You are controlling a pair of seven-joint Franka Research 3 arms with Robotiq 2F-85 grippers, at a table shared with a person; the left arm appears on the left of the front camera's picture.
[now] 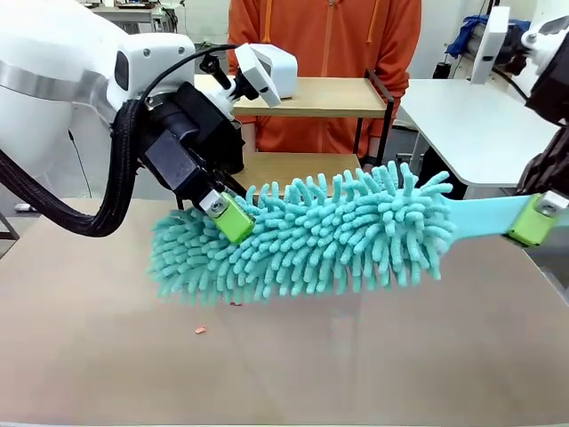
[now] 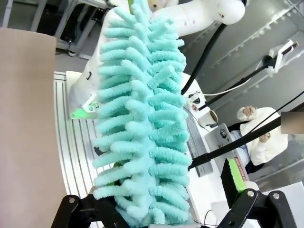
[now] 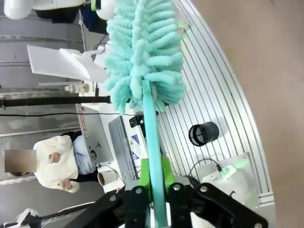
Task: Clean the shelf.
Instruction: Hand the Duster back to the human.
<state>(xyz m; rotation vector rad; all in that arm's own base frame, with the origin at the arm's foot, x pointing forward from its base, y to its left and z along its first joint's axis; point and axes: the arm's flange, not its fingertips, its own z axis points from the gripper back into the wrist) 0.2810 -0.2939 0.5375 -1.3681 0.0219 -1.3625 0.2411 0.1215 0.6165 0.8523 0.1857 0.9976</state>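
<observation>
Shelf (image 1: 311, 98) is sitting at the table's far edge, in front of the person, not yet touched. Right gripper (image 1: 533, 222) is pinching the teal duster (image 1: 311, 236) by its handle, held level over the table; left gripper (image 1: 233, 218) is spread wide around the fluffy end — handover in progress, I'd judge. Next: one gripper takes it — then reach back to the boards.

Left arm (image 1: 62, 62): glossy white rounded shell with a grey band, thick black braided cable sleeve looping under it. Black wrist block carries a white camera housing (image 1: 267, 69) on a black bracket. Left claw (image 1: 233, 218): black links, lime-green pad (image 2: 236, 174), silver screws at the pivots. Right claw (image 1: 533, 221): same black body, green pad, small silver plate above it. Person (image 1: 324, 40): orange zip-up top with a lighter orange strip beside the zip.
</observation>
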